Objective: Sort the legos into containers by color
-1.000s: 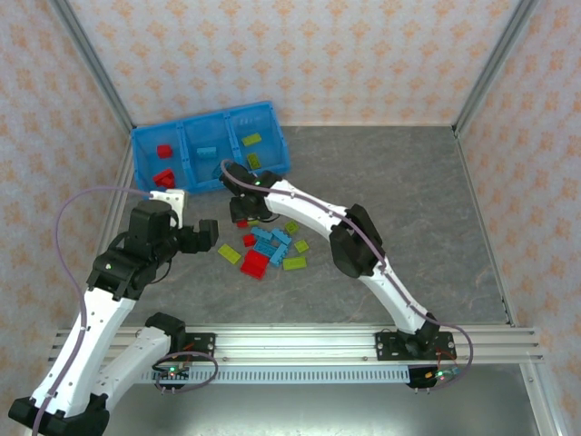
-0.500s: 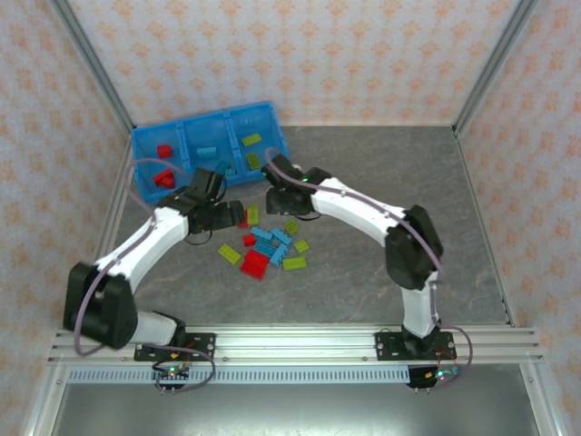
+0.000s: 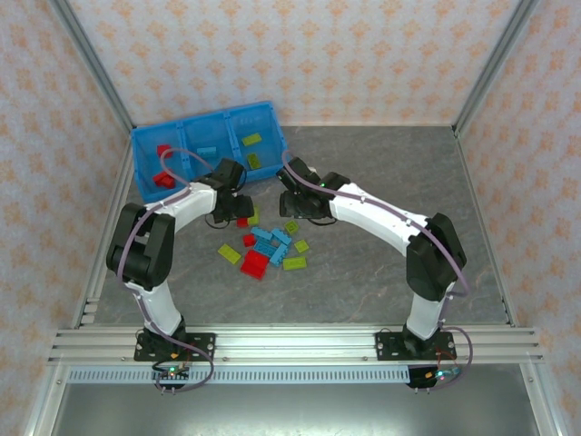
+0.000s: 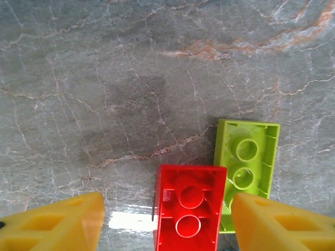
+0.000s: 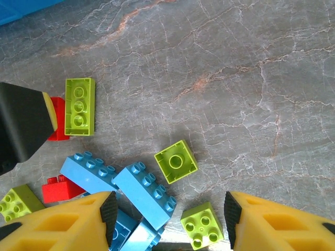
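The left gripper (image 4: 166,222) is hanging with its jaws spread wide above a grey marbled table (image 4: 104,78). A red brick (image 4: 189,209) is lying between the yellow fingers (image 4: 57,227), nearer the finger on the view's right. A green brick (image 4: 246,162) is lying just beside the red one, reaching a little further ahead of the fingertips.

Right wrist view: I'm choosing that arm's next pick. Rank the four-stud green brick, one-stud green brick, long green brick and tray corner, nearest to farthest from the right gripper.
1. Four-stud green brick, at the bottom, between the open jaws of the right gripper.
2. One-stud green brick, just ahead, near centre.
3. Long green brick, off to the left.
4. Tray corner, top left.
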`<action>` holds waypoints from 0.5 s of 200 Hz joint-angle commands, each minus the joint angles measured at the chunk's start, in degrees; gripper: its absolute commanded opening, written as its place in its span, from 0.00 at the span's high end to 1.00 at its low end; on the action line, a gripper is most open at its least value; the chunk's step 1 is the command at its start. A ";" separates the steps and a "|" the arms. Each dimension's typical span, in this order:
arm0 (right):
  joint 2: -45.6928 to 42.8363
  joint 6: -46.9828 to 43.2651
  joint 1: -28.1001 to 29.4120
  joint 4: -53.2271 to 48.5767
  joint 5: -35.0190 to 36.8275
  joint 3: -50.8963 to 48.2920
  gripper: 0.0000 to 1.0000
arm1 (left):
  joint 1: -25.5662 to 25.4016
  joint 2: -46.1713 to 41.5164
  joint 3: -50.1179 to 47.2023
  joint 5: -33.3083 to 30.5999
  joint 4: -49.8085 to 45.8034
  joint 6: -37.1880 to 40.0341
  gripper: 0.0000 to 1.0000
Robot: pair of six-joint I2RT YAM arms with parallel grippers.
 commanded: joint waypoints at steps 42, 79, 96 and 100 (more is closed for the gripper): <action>0.10 -0.03 0.23 -0.84 1.21 2.20 0.42 | 0.86 2.57 0.75 0.05 1.61 1.24 0.45; 0.07 0.04 0.23 -1.36 1.14 2.30 0.42 | 0.98 3.54 0.30 0.26 1.55 1.30 0.48; 0.00 0.07 0.23 -1.37 1.10 2.35 0.42 | 1.02 3.34 -0.34 -0.08 1.55 1.20 0.56; 0.01 0.09 0.23 -1.35 1.11 2.31 0.42 | 1.07 3.21 -0.67 -0.15 1.59 1.16 0.57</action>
